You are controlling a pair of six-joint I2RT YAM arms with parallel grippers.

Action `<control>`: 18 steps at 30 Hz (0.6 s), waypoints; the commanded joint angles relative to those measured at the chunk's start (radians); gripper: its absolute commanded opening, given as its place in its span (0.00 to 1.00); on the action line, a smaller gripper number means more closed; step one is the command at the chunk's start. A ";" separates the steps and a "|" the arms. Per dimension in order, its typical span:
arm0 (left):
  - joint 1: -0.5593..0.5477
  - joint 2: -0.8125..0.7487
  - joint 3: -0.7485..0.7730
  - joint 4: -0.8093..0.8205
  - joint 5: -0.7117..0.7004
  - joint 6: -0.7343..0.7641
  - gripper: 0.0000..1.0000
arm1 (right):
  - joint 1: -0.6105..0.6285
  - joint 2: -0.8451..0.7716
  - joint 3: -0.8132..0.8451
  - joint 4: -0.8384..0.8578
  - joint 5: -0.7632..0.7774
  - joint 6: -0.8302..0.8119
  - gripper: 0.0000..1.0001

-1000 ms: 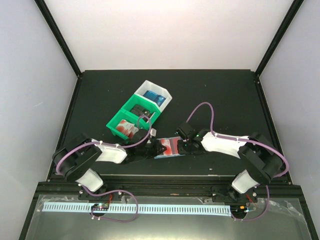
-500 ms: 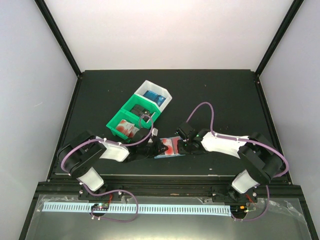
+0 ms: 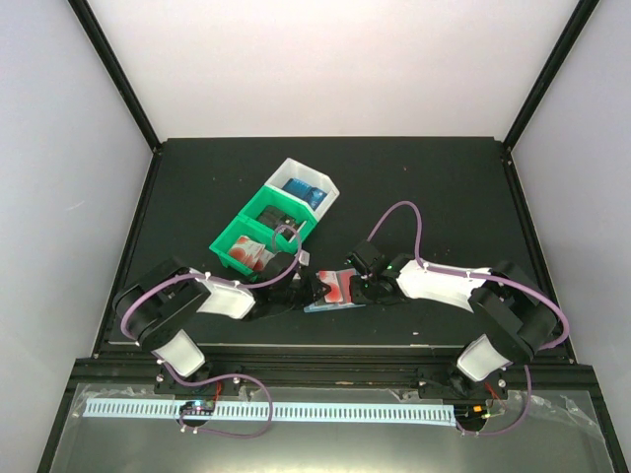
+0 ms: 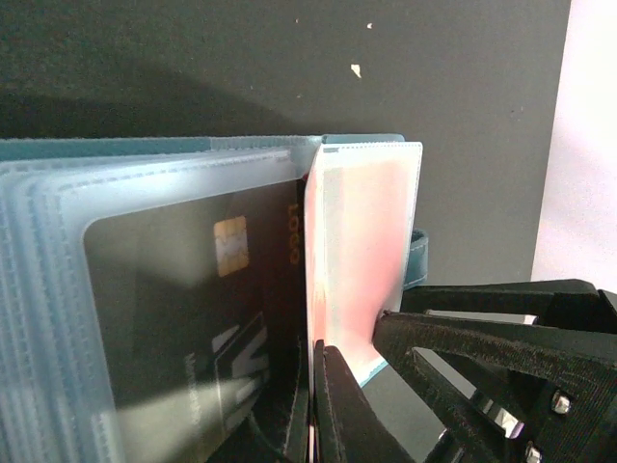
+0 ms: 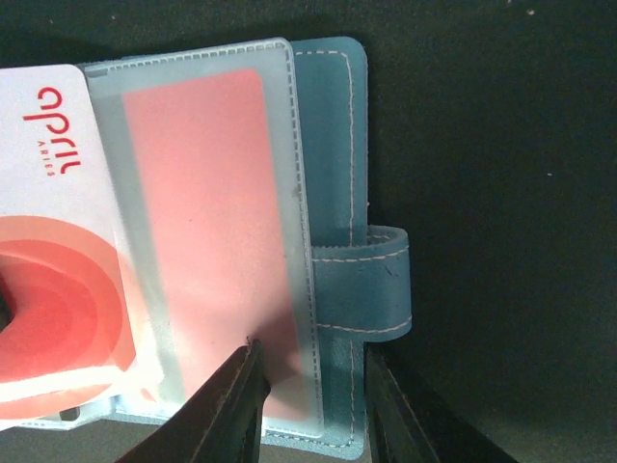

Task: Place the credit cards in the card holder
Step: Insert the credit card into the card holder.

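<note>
Apparently half-pocketed credit card (image 5: 48, 280), open card holder (image 5: 333, 145)

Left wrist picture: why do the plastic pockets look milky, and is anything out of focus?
Left wrist: the frosted pockets scatter light, so the black card behind them looks hazy and streaked. Right wrist: the card holder stitching is crisp, while the right gripper's fingers blur at the bottom edge. Top external: evenly lit, with little shadow.

I read the teal stitched card holder (image 5: 333, 145) cover as matt and leather-like. Its clear plastic pockets (image 4: 58, 289) look frosted and soft. The red-and-white plastic card (image 5: 48, 241) and black plastic card (image 4: 183, 318) are smooth and glossy, with a gold metallic chip on the black. The left end effector (image 4: 352, 333) is grainy matt black plastic with bright metal screws (image 4: 556, 401). The matt black bench (image 4: 289, 58) looks dust-specked.
</note>
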 commanded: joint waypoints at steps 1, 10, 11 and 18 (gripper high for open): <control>-0.001 0.043 -0.006 0.031 0.011 -0.024 0.01 | 0.007 0.046 -0.029 0.009 0.006 0.004 0.32; -0.018 0.045 -0.028 0.043 0.041 -0.088 0.02 | 0.007 0.048 -0.030 0.013 0.004 0.005 0.32; -0.021 0.041 -0.030 0.038 0.040 -0.094 0.01 | 0.006 0.048 -0.031 0.013 0.003 0.005 0.32; -0.040 0.034 -0.052 0.013 0.010 -0.122 0.02 | 0.007 0.048 -0.032 0.016 0.003 0.005 0.32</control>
